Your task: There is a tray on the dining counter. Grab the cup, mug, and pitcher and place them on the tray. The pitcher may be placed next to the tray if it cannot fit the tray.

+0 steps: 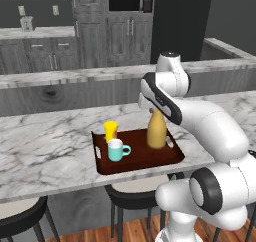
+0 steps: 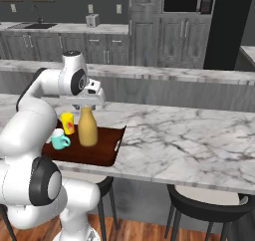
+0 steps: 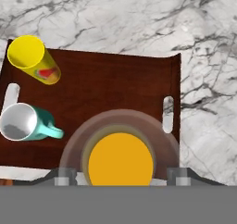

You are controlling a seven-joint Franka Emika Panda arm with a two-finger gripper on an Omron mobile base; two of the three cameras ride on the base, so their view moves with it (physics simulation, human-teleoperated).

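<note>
With claw [image 3: 120, 176] closed on pitcher [image 1: 156, 130] neck | tray [image 1: 142, 158] on marble dining counter [image 1: 45, 148] | dk grey cabinets [image 1: 107, 38] behind

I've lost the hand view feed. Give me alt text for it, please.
Looking straight down, the mustard pitcher is held above the dark reddish tray, its neck gripped between the gripper tips. The yellow cup and teal mug stand on the tray's other end, on the white marble dining counter.

A flat reddish-brown rimmed tray [image 1: 150, 161] is seen at centre frame on the white marble dining counter [image 1: 45, 146]; upright on it are a yellow tumbler [image 1: 110, 130] and teal mug [image 1: 116, 150]; a mustard bottle-shaped pitcher [image 1: 156, 131] is held above it
</note>
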